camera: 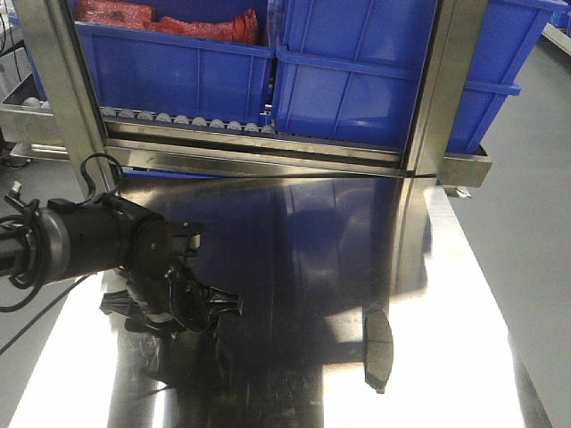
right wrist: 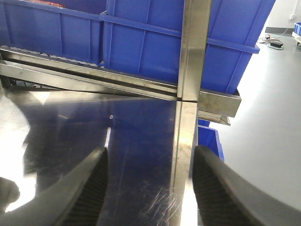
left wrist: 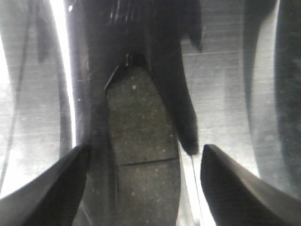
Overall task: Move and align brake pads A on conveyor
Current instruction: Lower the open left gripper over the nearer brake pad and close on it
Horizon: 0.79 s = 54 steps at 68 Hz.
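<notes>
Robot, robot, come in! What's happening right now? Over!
Left gripper open over dark grey grooved brake pad on shiny steel tabletop. Right gripper open, empty. Second grey pad lies apart. Nothing blocking.

No writing, label, brand, number or sign is legible on the blue bins (camera: 357, 80), the steel frame (camera: 443, 89), the shiny worktop (camera: 312, 267) or the brake pad (left wrist: 141, 127).

Shiny steel counter (camera: 312, 250) mirrors everything (super reflective). Straight ahead of the right tool (right wrist: 148, 188) sit big blue bins (right wrist: 141, 42) on a steel roller rack (camera: 250, 147), one holding red stuff (camera: 205, 22), with grey floor (right wrist: 268, 117) off to its right.
</notes>
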### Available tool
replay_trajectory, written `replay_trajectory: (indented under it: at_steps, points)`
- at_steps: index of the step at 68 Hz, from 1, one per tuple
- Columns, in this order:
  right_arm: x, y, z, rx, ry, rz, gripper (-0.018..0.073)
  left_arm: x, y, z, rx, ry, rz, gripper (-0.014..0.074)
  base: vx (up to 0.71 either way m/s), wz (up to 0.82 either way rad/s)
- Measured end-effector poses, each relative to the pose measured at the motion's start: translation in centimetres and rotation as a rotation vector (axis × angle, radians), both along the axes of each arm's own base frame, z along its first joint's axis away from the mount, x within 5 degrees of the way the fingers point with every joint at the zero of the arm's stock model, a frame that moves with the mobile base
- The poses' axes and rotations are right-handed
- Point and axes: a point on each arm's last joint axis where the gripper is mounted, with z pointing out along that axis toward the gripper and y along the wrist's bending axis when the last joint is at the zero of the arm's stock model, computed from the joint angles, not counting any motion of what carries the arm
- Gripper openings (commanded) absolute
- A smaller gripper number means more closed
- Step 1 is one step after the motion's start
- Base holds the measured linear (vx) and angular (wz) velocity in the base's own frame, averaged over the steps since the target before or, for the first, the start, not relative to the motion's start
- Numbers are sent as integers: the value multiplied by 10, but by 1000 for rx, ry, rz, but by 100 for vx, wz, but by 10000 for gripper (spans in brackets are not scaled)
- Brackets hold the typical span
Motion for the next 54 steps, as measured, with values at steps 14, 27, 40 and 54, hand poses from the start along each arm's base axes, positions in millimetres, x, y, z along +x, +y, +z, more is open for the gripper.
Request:
replay_trajectory:
  at_steps: [14, 27, 40, 54]
  points:
    - [0, 0, 0, 0, 0, 0, 398, 2, -1, -2, 8, 4, -4, 434, 0, 0]
    - [0, 0, 0, 0, 0, 0, 398, 3, -1, -4, 11, -6, -9, 132, 0, 0]
    - [0, 0, 0, 0, 0, 0, 398, 4, -1, -3, 8, -8, -6, -8, 0, 0]
    - [0, 0, 0, 0, 0, 0, 398, 1, -1, 5, 16, -31, -29, -8, 0, 0]
